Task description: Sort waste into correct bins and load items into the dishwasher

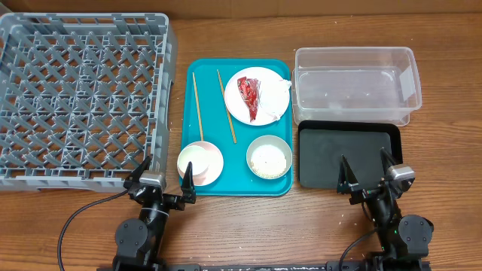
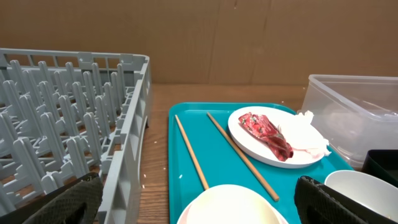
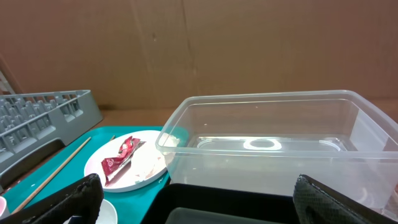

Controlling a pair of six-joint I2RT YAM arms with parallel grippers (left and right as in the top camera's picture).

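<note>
The red wrapper and white napkin lie on the round plate on a teal tray. The grey-green bowl holds rice grains. The pale pink bowl and two chopsticks are also on the teal tray. The grey dish rack stands at the left. The clear tub and black tray are at the right. My left gripper is open and empty, just in front of the pink bowl. My right gripper is open and empty over the black tray's near edge.
The teal tray lies between the rack and the bins. A brown cardboard wall stands behind the table. The rack's wall is close to my left finger. The tub rises right behind the black tray.
</note>
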